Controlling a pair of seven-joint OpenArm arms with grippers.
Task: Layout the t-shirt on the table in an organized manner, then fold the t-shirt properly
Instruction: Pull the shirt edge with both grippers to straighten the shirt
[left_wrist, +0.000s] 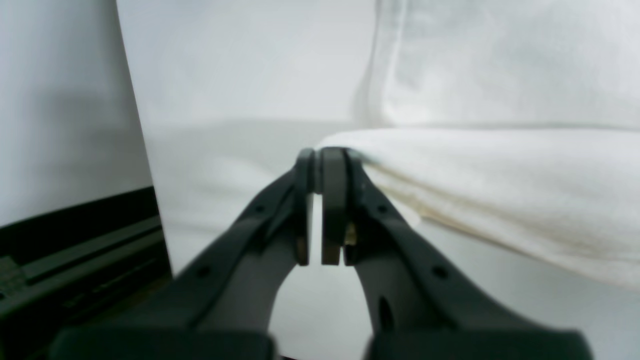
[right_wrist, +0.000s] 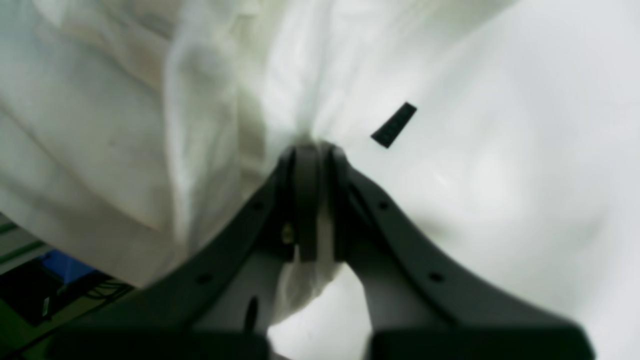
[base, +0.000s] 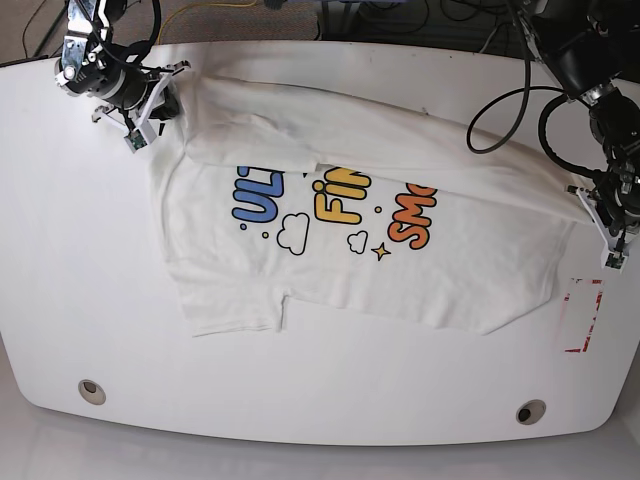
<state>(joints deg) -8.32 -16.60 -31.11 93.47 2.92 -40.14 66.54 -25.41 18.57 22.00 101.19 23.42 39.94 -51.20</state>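
The white t-shirt lies print-up on the white table, its far edge lifted and folded over toward the lettering. My right gripper is at the shirt's far left corner. In the right wrist view that gripper is shut on bunched t-shirt fabric, which shows between its fingers. My left gripper holds the shirt's right end. In the left wrist view this gripper is shut, with a thick fold of the t-shirt running off its tips.
A red-and-white tape mark sits near the table's right edge. Two grommet holes lie along the front edge. Cables hang behind the table at the right. A small black tag shows on the cloth.
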